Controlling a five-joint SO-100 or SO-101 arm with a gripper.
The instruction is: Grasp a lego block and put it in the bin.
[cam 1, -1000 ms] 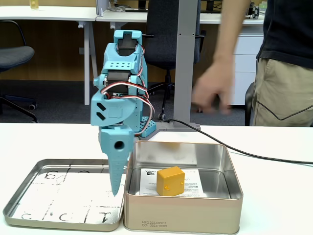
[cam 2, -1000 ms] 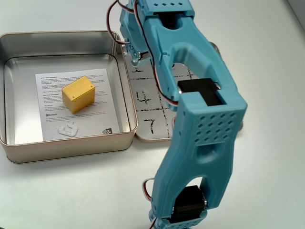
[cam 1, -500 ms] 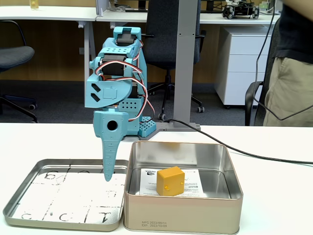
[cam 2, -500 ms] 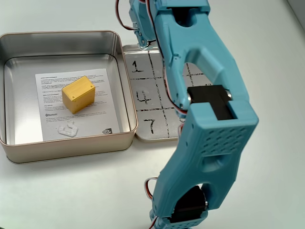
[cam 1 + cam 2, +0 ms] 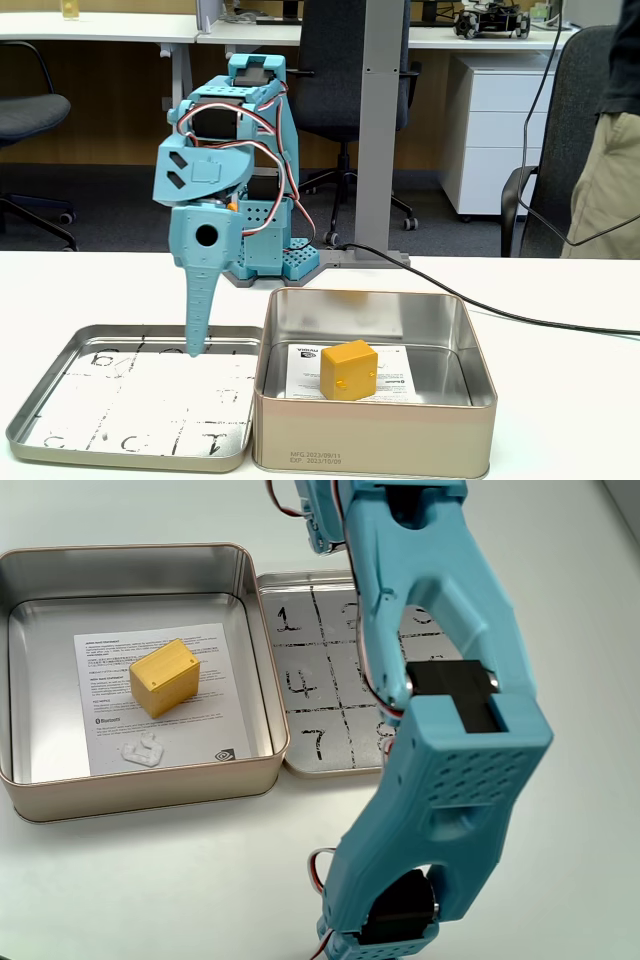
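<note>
The lego block [image 5: 348, 369] sits inside the bin [image 5: 372, 448], resting on the white printed sheet [image 5: 160, 700] on the tin's floor, and in a fixed view from above it lies toward the middle of that sheet [image 5: 165, 677], clear of the walls. A small white scrap [image 5: 143, 749] lies just beside it on the paper. The teal arm [image 5: 440, 730] reaches over the shallow tray [image 5: 60, 395] that touches the bin's side, the one marked with a hand-drawn number grid. The hand [image 5: 196, 345] points down at a slant above the tray, holding nothing; its fingers look pressed together into one thin point. A black cable [image 5: 520, 320] trails across the white desk [image 5: 560, 400] behind the tin.
</note>
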